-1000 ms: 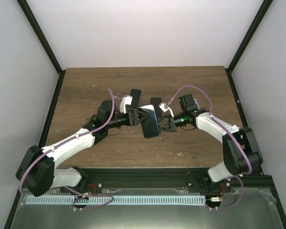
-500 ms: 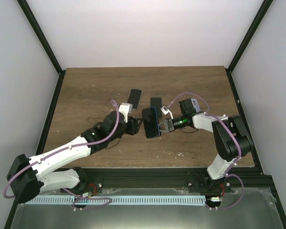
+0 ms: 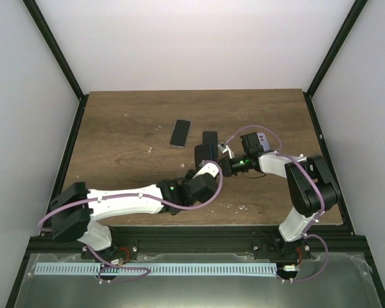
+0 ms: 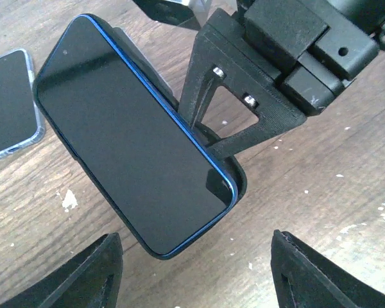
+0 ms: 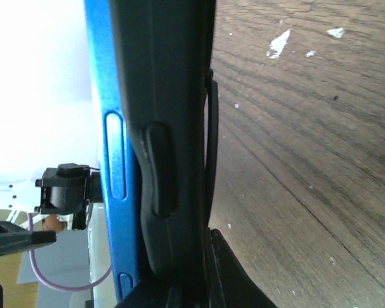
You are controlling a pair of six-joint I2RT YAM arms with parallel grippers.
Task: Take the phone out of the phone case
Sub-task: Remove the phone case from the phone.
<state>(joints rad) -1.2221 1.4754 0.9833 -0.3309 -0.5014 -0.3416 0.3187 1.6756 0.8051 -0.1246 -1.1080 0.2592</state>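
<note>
The phone (image 4: 128, 160) has a black screen and a blue rim and sits in a dark case (image 4: 239, 186). Its blue side (image 5: 112, 160) stands proud of the case (image 5: 173, 128) in the right wrist view. My right gripper (image 5: 179, 285) is shut on the cased phone from the right and holds it just above the table (image 3: 204, 154). My left gripper (image 4: 199, 282) is open and empty, its fingers (image 4: 99, 273) just short of the phone's near end, not touching. In the top view it (image 3: 202, 174) lies below the phone.
Two other phones lie flat on the wooden table behind: one in a clear case (image 3: 180, 132), also in the left wrist view (image 4: 9, 119), and a dark one (image 3: 210, 138). White specks dot the table (image 3: 115, 128). Black frame posts stand at the corners.
My left gripper has let go of the phone and the left arm has swung round to the near side, now pointing at the phone from below. The right gripper still holds the cased phone, lower down.
</note>
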